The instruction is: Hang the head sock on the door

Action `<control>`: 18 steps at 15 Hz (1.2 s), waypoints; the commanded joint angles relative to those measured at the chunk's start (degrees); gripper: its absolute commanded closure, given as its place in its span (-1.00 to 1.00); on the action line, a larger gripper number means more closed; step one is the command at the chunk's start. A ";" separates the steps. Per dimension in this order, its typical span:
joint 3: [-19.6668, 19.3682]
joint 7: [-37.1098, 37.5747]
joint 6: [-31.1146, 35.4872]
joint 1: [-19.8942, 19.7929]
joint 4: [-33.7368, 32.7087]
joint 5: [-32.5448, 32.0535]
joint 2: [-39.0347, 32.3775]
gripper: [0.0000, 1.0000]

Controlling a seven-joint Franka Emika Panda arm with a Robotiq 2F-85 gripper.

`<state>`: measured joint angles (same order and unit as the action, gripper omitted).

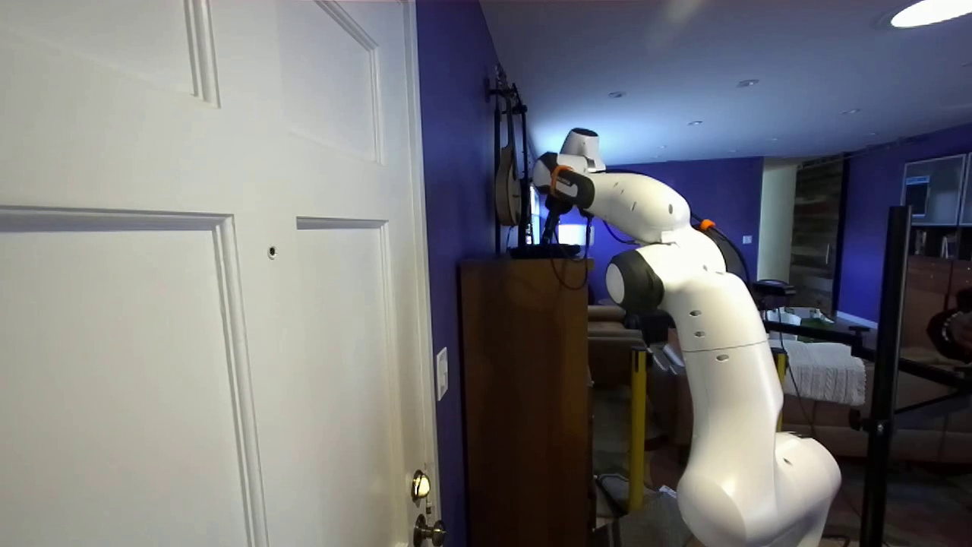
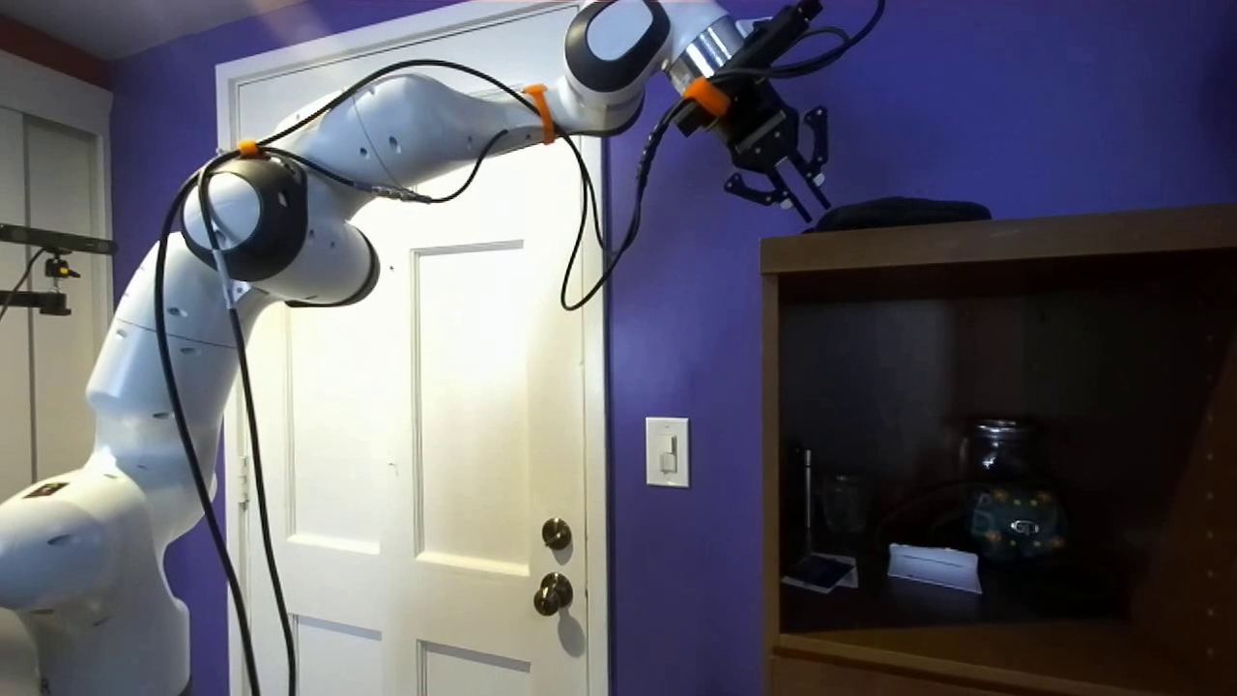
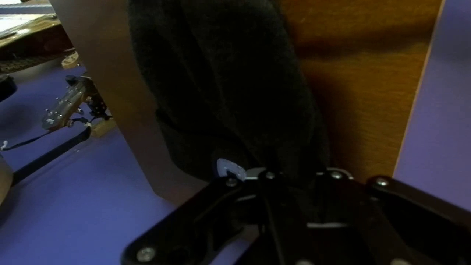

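The head sock is a limp dark cloth that lies on top of the brown wooden cabinet in an exterior view (image 2: 908, 211). It fills much of the wrist view (image 3: 228, 81), where a small pale blue tag shows near its edge. My gripper (image 2: 819, 215) slants down to the sock's end, its fingers a narrow gap apart. In the wrist view the gripper (image 3: 300, 175) has dark cloth at and between its fingers. I cannot tell whether it pinches the cloth. The white panelled door (image 1: 334, 327) (image 2: 474, 406) has a brass knob; it also shows behind the arm.
The brown cabinet (image 2: 1024, 238) has jars and small items on its shelf. A purple wall (image 2: 696, 338) with a light switch (image 2: 667, 451) lies between door and cabinet. Stringed instruments (image 1: 507, 178) hang on the wall by the cabinet. A black stand (image 1: 885, 380) stands near the arm.
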<state>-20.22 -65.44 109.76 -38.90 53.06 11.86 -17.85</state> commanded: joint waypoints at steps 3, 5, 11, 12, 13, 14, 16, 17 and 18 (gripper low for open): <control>0.50 -2.82 0.41 -2.20 -4.70 2.29 -4.48 -0.35; 0.66 -2.84 0.02 -2.57 -5.11 2.74 -5.39 -0.64; 0.99 -2.05 -2.76 -2.69 -5.73 4.54 -5.51 0.28; 1.00 -1.87 -3.52 -2.66 -5.90 4.74 -5.48 0.46; 0.92 -1.36 -4.62 -2.58 -6.16 4.81 -5.49 0.58; 0.85 -0.79 -6.14 -2.52 -6.46 4.93 -5.50 0.71; 0.83 0.66 -9.89 -2.48 -6.96 5.56 -5.10 0.96; 0.84 1.61 -11.94 -2.44 -7.17 5.86 -4.76 1.00; 0.89 2.51 -14.20 -2.32 -7.32 6.18 -4.11 1.00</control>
<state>-20.00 -65.20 101.99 -40.33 48.04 15.75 -22.53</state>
